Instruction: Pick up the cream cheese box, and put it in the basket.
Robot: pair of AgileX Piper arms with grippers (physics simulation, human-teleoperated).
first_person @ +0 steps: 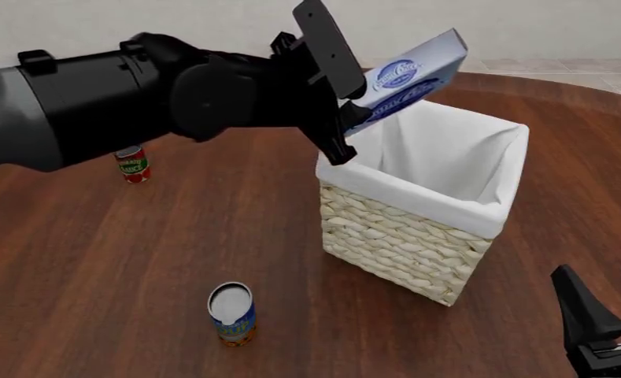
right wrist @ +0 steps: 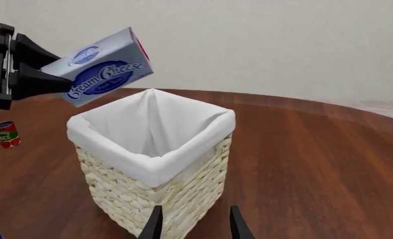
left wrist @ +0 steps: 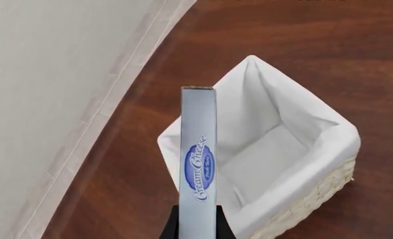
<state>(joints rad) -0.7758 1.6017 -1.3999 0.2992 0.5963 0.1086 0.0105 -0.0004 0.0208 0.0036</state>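
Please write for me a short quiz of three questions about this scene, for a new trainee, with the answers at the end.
1. True or false: the flat pale grey-white cream cheese carton already lies inside the large cream woven wicker basket.
2. Which claw holds the carton: A) left claw B) right claw C) neither?
3. Fill in: the small red can stands on the brown wooden ____.

Key:
1. False: it is held tilted in the air, above the basket's rim.
2. A; the right claw is open and empty, low beside the basket.
3. table
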